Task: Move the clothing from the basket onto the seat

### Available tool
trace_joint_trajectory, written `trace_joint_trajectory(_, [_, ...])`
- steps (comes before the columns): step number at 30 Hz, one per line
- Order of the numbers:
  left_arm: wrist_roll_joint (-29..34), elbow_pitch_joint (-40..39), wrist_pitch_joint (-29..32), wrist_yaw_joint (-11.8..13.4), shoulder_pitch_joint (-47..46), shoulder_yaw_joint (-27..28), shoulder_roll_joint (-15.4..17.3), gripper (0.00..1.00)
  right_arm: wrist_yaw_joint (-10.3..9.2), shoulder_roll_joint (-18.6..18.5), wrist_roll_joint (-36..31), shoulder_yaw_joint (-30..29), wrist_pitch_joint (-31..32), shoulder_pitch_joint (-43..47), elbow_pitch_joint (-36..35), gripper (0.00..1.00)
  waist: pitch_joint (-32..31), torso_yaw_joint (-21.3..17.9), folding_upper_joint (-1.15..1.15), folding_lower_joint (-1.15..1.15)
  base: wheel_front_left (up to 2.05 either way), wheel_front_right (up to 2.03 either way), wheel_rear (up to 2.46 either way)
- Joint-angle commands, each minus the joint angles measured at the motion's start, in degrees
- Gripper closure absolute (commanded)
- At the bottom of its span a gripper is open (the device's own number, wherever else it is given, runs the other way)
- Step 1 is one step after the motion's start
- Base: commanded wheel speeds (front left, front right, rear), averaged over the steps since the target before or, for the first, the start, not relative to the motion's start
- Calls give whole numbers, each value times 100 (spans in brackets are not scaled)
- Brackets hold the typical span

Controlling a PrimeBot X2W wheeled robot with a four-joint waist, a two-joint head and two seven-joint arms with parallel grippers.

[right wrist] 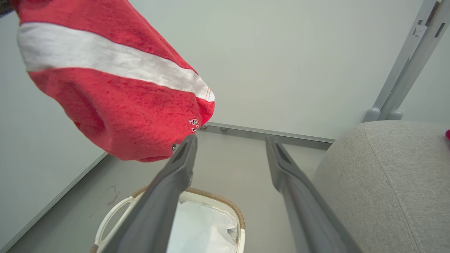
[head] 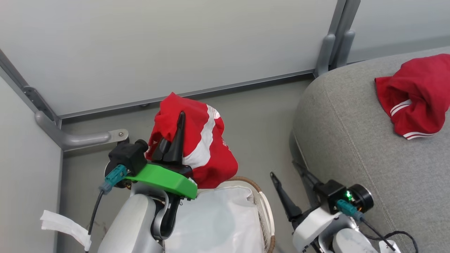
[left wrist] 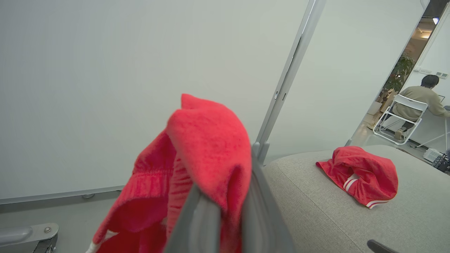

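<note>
A red garment with a broad white stripe [head: 205,147] hangs in the air above the basket [head: 254,184], pinched in my shut left gripper [head: 180,121]. In the left wrist view the same clothing [left wrist: 207,140] drapes over my left gripper [left wrist: 230,175]. The basket's white liner [right wrist: 204,228] lies bare inside the woven rim [right wrist: 219,202]. A second red garment [head: 418,93] lies bunched on the grey seat [head: 344,133]. My right gripper [head: 284,169] stands open and empty between basket and seat, below the hanging garment [right wrist: 116,98].
Pale partition walls enclose the corner, with grey metal posts [head: 337,38] and a floor bracket [head: 84,138]. A white strip [head: 63,225] lies at the lower left. Beyond the seat [left wrist: 316,200], a person [left wrist: 420,98] sits on a white chair.
</note>
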Motion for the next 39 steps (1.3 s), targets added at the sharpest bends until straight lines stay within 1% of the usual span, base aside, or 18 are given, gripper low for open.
trace_joint_trajectory(1, [-63, -25, -4, -24, 87, -14, 10, 100, -8, -55, 14, 201, -1, 47, 52, 0, -45, 54, 0, 1, 0, 0, 0])
trace_joint_trajectory(5, [-108, -62, -4, -24, 45, -111, 9, 100, -8, -159, 128, 888, -1, -217, 96, 0, -40, 134, 0, 1, 0, 0, 0])
trace_joint_trajectory(8, [-153, -78, -4, -21, -11, -225, 9, 100, -8, -158, 208, 1343, -1, -489, 135, 0, -18, 220, 0, 1, 0, 0, 0])
trace_joint_trajectory(14, [-271, -71, -4, 3, -147, -526, 11, 100, -8, -58, 144, 1980, -1, -1180, 465, 0, 47, 458, 0, 1, 0, 0, 0])
trace_joint_trajectory(19, [-389, -72, -5, 25, -243, -778, 11, 100, -8, 28, 22, 2154, -1, -1595, 901, 0, 107, 675, 0, 1, 0, 0, 0])
trace_joint_trajectory(23, [-468, -92, -4, 61, -312, -963, 10, 100, -8, 59, -50, 2161, -1, -1788, 1260, 0, 145, 818, 0, 1, 0, 0, 0])
trace_joint_trajectory(30, [-601, -148, -4, 100, -381, -1301, 10, 100, -8, 62, 336, 2395, -2, -1861, 1689, 0, 157, 1029, 0, 1, 0, 0, 0])
trace_joint_trajectory(31, [-619, -154, -4, 110, -396, -1335, 10, 100, -8, 59, 396, 2424, -1, -1829, 1750, 27, 159, 1052, 0, 1, 0, 0, 0])
trace_joint_trajectory(32, [-634, -160, -4, 117, -408, -1363, 11, 100, -8, 60, 448, 2471, -1, -1795, 1810, 71, 160, 1065, 0, 1, 0, 0, 0])
trace_joint_trajectory(33, [-645, -166, -4, 125, -421, -1388, 10, 100, -8, 64, 513, 2539, -1, -1774, 1854, 100, 164, 1079, 0, 1, 0, 0, 0])
trace_joint_trajectory(39, [-631, -122, -4, 141, -411, -1402, 10, 100, -8, 61, 744, 2537, -1, -1848, 1861, 100, 197, 1056, 0, 1, 0, 0, 0])
